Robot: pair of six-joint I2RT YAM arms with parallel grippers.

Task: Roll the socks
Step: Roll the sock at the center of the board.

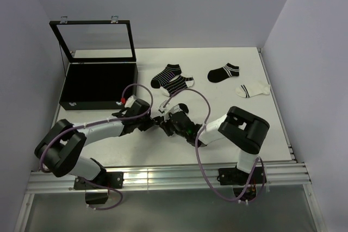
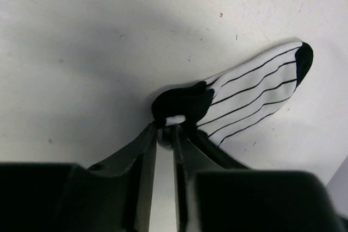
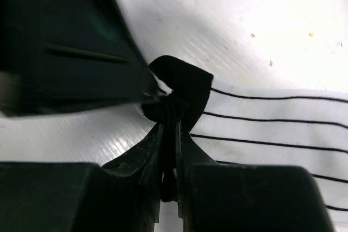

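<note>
Near the front edge of the table [image 1: 272, 123], both grippers meet at the black cuff of a white striped sock [image 2: 255, 93]. Right gripper [image 3: 168, 129] pinches the cuff, likely to begin rolling. Left gripper [image 2: 165, 130] touches it with its jaws slightly apart, and I cannot tell whether it grips. Other socks [image 1: 223, 73] lie farther back.

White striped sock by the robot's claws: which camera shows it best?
The left wrist view: the sock shows nearly whole, black end to black toe. The right wrist view has only its bunched black end and some stripes; from above, the arms hide most of it.
</note>
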